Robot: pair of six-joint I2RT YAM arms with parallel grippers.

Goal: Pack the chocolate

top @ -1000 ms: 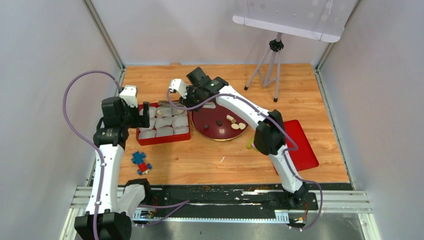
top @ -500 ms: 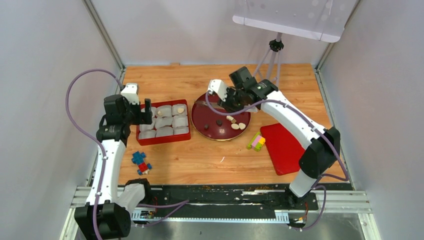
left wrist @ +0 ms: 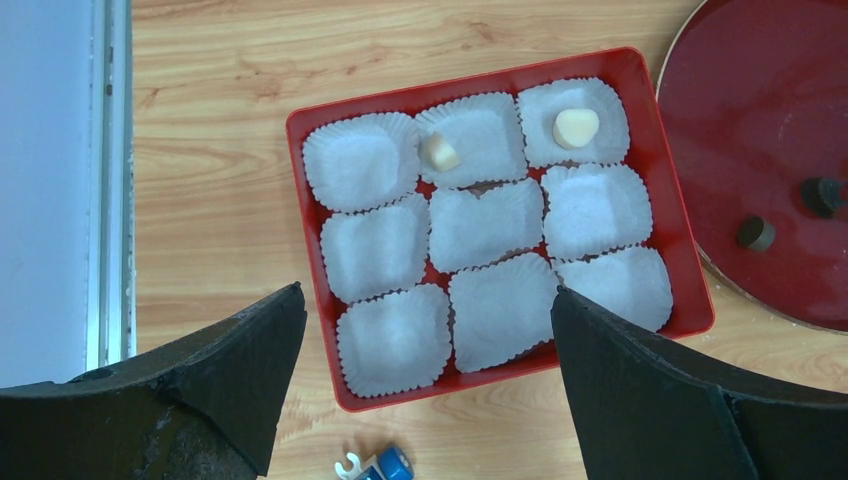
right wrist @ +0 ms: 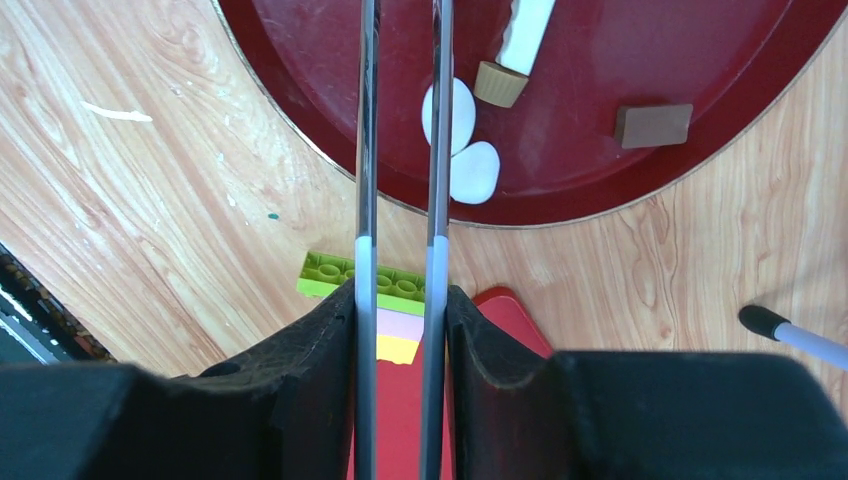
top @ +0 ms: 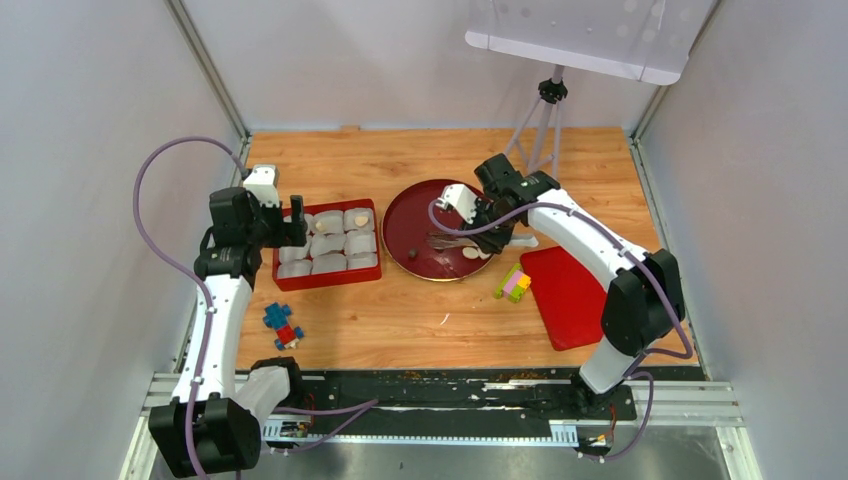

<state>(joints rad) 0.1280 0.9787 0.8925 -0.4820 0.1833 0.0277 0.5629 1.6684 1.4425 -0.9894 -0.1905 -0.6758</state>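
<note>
The red tray holds nine white paper cups; two back cups hold pale chocolates. The dark red plate carries pale chocolates, which also show in the right wrist view, a tan one, a brown square one and dark lumps. My right gripper is shut on metal tweezers that reach over the plate's near part; their tips are out of the wrist view. My left gripper hangs open and empty above the tray's left edge.
A green, pink and yellow block stack lies between the plate and a flat red lid. Blue and red toy blocks lie near the tray's front. A tripod stands at the back right.
My right arm has swung right, from the tray's back corner to the plate's right side, bringing the tweezers over the plate. The left arm has barely moved.
</note>
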